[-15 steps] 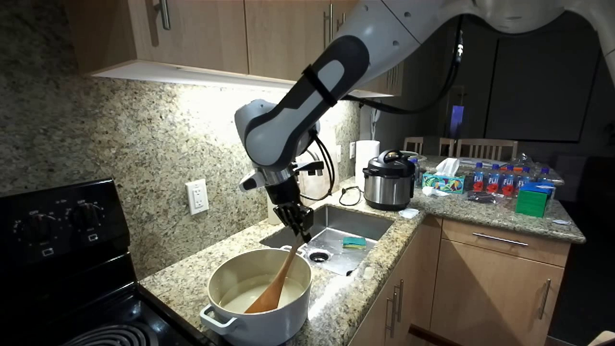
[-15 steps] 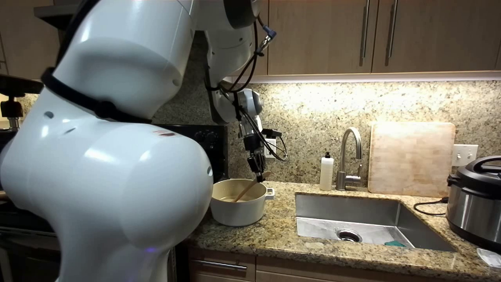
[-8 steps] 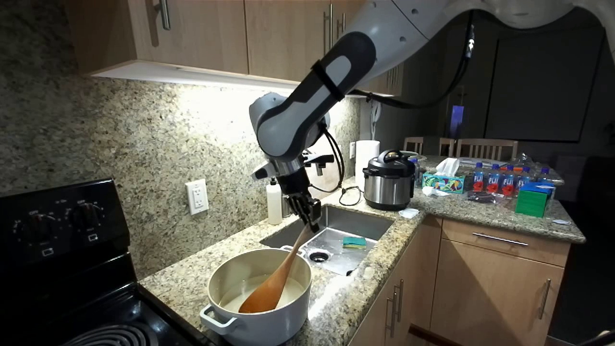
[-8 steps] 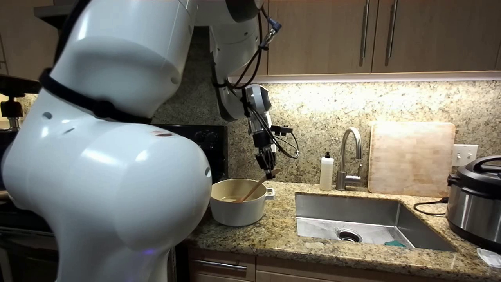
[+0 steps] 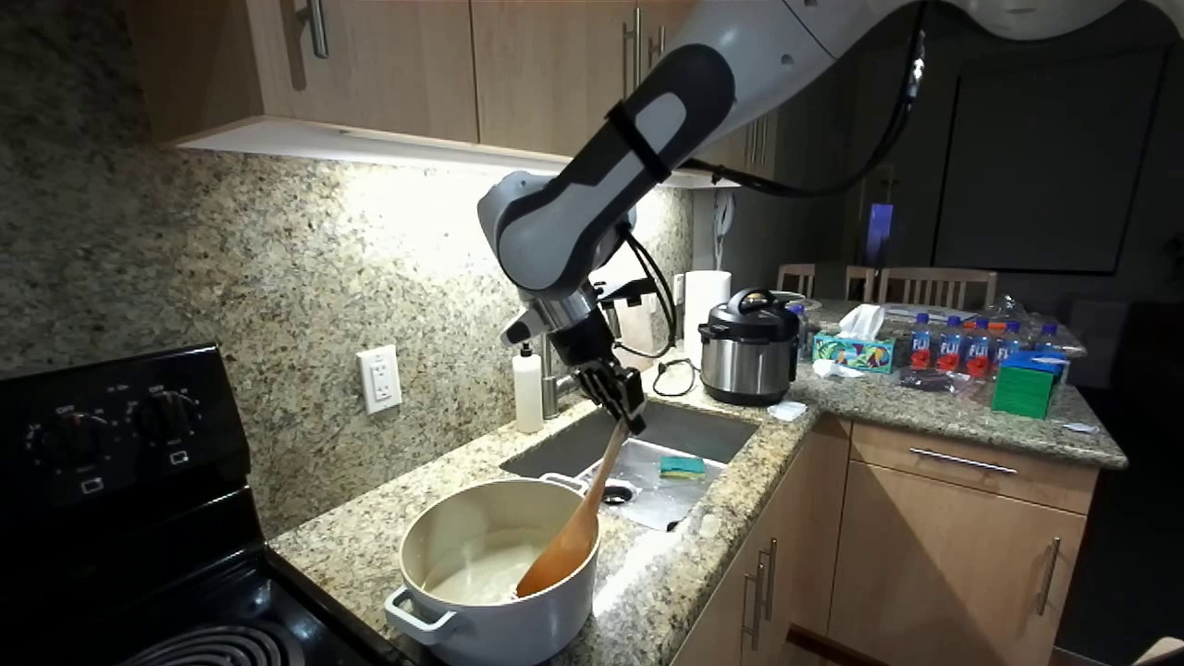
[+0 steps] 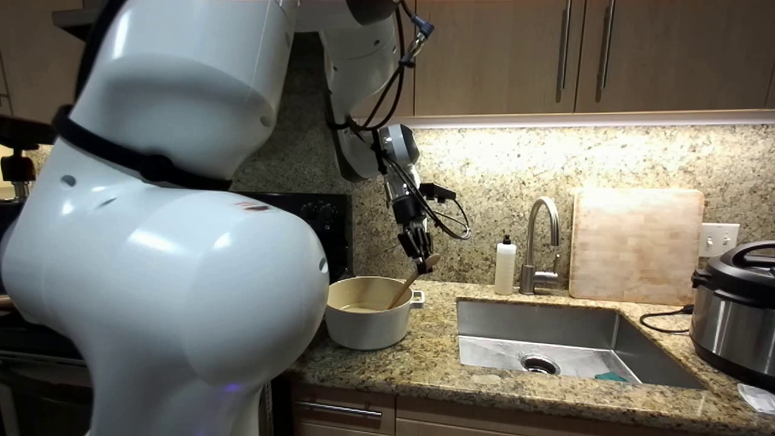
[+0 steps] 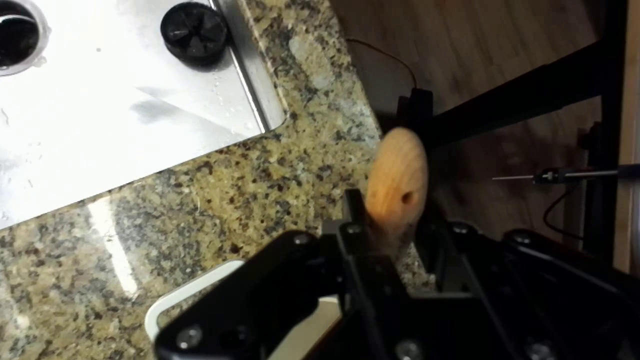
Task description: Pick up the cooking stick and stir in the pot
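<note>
The pot (image 5: 518,634) is pale, wide and round, and stands on the counter; in another exterior view its side wall (image 6: 366,330) shows too. Light liquid lies inside it. The cooking stick (image 5: 575,536) is wooden and leans over the pot's sink-side rim, its broad end down inside by the wall. My gripper (image 5: 631,416) is shut on the upper handle, above and outside that rim; the gripper (image 6: 424,264) also shows there in an exterior view. In the wrist view the handle end (image 7: 398,172) sticks out between the fingers (image 7: 392,215). A pot handle (image 7: 157,312) shows at lower left.
The steel sink (image 5: 721,435) with a green sponge (image 5: 682,466) lies beside the pot. A soap bottle (image 6: 505,266) and a faucet (image 6: 542,242) stand behind the sink. The black stove (image 5: 166,573) adjoins the pot's other side. A lidded cooker (image 5: 747,351) stands beyond the sink.
My gripper has moved toward the sink and slightly up with the stick. The stick's broad end first swung slightly stove-ward, then swept across the pot to the sink-side wall. The pot stayed put.
</note>
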Available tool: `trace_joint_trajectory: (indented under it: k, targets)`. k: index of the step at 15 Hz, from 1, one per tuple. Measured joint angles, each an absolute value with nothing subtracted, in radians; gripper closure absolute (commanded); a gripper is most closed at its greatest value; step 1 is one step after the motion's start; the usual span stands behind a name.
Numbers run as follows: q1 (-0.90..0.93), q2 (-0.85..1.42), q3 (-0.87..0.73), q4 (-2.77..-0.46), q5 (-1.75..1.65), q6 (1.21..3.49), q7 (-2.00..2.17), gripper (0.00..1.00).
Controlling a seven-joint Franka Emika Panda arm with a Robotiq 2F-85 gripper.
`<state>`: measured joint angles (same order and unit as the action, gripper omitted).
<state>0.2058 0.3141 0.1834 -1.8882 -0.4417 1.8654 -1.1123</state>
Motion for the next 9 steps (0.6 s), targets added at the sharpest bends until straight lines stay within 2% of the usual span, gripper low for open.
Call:
trace_joint_trajectory:
  k: [3, 9]
  targets:
    - [0.228, 0.306, 0.194, -1.881, -0.476, 1.793, -1.112, 0.93]
    - [0.273, 0.341, 0.227, -1.839, -0.545, 1.788, -1.121, 0.93]
